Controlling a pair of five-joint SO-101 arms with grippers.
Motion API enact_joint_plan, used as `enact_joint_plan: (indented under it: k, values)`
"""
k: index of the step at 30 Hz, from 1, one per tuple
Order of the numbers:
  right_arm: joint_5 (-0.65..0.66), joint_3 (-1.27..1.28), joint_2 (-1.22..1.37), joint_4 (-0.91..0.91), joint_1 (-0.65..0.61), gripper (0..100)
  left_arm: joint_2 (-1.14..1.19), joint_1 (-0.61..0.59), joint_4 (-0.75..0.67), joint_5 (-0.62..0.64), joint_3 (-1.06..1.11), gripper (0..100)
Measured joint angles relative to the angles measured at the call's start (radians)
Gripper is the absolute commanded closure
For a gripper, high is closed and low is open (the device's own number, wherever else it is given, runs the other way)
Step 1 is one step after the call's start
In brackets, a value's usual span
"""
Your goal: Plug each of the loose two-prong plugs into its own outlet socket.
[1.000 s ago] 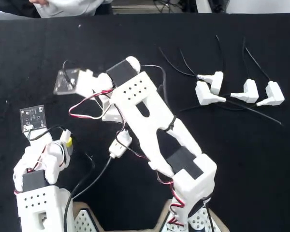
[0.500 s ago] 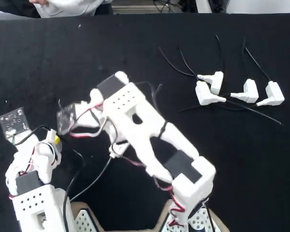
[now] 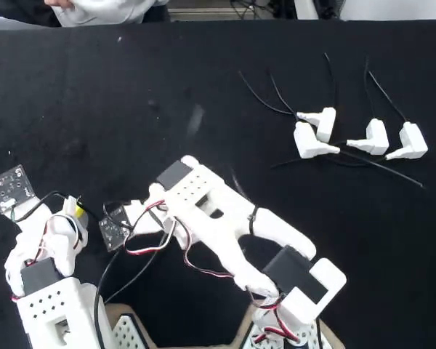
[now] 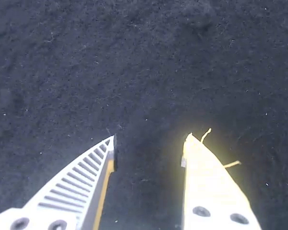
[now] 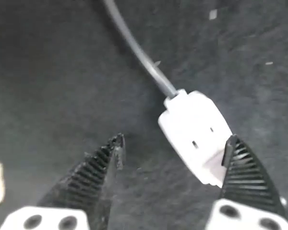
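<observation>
Plugs: four white plugs (image 3: 310, 142) lie in a loose row at the far right of the black table (image 3: 94, 87), with their black leads trailing toward the far edge. I cannot tell plug from socket among them.
Bearing: from both pincers the plugs lie to the right and farther off, well apart. I judge the right arm (image 3: 218, 211) the nearer.
Right gripper (image 5: 174, 140): spread, pinching nothing. A white connector (image 5: 194, 134) on a grey cable (image 5: 134, 48) lies between the fingers, against one of them, its long axis slanting across the gap.
Right arm pose: folded low, wrist pointing near left, away from the plugs.
Left gripper (image 4: 150, 139): spread over bare cloth at the near left.
Next move: I would close the right gripper on the white connector.
</observation>
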Motion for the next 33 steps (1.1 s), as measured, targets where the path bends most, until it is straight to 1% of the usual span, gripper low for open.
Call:
enact_joint_plan:
  k: [7,13,17,23,30,33]
  values:
    - [0.000,0.002,0.000,-0.021,0.000,68.4,0.000,0.000,0.000,0.000,0.000,77]
    - [0.000,-0.029,0.000,0.031,0.000,68.4,0.000,0.000,0.000,0.000,0.000,77]
    - [0.000,-0.052,0.000,0.029,0.002,68.4,0.000,0.000,0.000,0.000,0.000,77]
    - [0.005,-0.052,0.000,-0.020,0.008,68.5,0.000,0.000,0.000,0.000,0.000,77]
    - [0.143,-0.054,0.074,-0.028,0.038,68.8,0.000,0.000,0.000,0.000,0.000,77]
    - [0.153,-0.055,0.086,-0.029,0.041,75.2,0.000,0.000,0.000,0.000,0.000,77]
